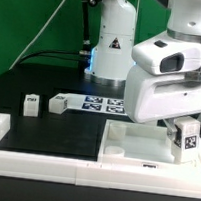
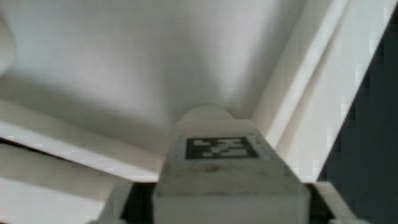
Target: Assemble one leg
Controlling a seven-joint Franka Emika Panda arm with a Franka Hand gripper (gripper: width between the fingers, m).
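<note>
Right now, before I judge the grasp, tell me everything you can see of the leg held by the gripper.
The leg is a small white square-section post, plastic by its look, with a black-and-white square tag on more than one face. It is roughly upright, clamped in the gripper. Its lower end points down at the large white panel, near that panel's edge on the exterior view's right. Whether it touches the panel cannot be told.
</note>
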